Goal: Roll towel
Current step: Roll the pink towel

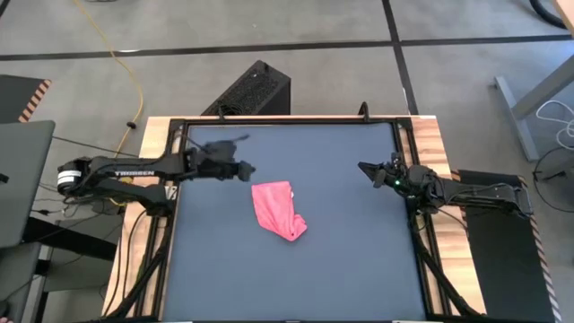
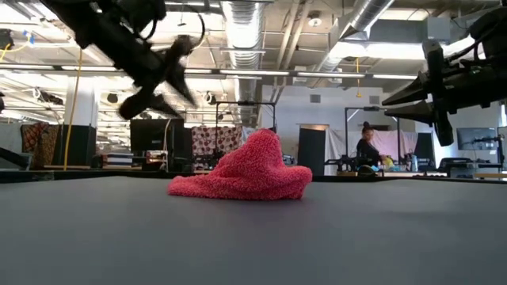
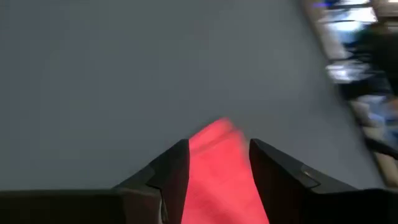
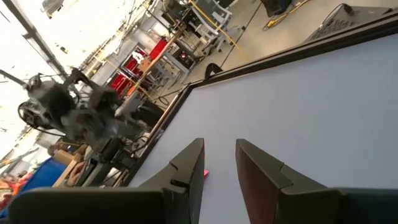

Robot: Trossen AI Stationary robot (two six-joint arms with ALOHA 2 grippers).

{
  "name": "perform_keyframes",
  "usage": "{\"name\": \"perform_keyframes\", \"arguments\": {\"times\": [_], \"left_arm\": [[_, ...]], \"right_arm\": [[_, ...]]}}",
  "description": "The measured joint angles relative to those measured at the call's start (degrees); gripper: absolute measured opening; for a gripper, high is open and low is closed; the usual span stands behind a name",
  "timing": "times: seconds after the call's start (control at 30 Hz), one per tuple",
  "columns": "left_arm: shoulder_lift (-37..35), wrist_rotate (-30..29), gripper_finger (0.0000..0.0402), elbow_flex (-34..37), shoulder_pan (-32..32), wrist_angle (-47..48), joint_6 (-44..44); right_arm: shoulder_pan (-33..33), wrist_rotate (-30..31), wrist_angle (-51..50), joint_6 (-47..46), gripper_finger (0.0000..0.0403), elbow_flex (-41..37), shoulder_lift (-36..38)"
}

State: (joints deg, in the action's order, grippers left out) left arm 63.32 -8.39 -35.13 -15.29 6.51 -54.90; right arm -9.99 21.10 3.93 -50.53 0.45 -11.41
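The pink towel lies in a crumpled heap near the middle of the dark grey mat. In the low view the towel rests on its wide base and rises to a soft peak. My left gripper hangs open in the air to the towel's left and a little farther back, well above the mat. It touches nothing; its wrist view shows the towel beyond the gap between its fingers. My right gripper waits open above the mat's right side, its fingers around nothing.
A black box stands on the floor beyond the table's far edge. A grey panel sits left of the table. Wooden table margins and a black frame border the mat. Bare mat spreads in front of the towel. A person is far off in the room.
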Motion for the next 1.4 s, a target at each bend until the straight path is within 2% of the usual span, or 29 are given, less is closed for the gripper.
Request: {"name": "perform_keyframes", "arguments": {"times": [0.1,0.17,0.27,0.43,0.6,0.93,1.1,1.4], "left_arm": [[1.9,-4.2,0.0157,0.6,1.5,-0.6,-5.4],[4.1,-4.0,0.0157,0.8,1.3,0.6,-10.3],[8.0,1.3,0.0157,0.8,0.6,-0.3,-14.4],[16.5,11.0,0.0157,0.8,0.7,-4.7,-15.2],[21.6,13.0,0.0157,0.8,0.7,-8.7,-15.1],[20.8,12.6,0.0157,0.8,0.3,-8.6,-13.3],[18.2,9.7,0.0157,0.8,0.3,-8.3,-11.0],[17.5,7.8,0.0157,0.8,0.4,0.5,-10.3]], "right_arm": [[0.1,0.0,0.9,0.0,0.0121,0.0,-0.2],[0.1,0.0,1.4,0.0,0.0121,0.0,-0.2],[0.1,-0.1,1.6,0.0,0.0121,0.0,-0.2],[0.2,-0.3,1.8,0.0,0.0121,0.0,-0.2],[0.6,-1.3,1.9,0.0,0.0121,0.0,-0.2],[3.7,-1.5,2.0,0.0,0.0121,0.0,-0.2],[4.0,-1.5,2.0,0.0,0.0121,0.0,-0.2],[4.0,-1.5,2.0,0.0,0.0121,0.0,-0.2]]}}
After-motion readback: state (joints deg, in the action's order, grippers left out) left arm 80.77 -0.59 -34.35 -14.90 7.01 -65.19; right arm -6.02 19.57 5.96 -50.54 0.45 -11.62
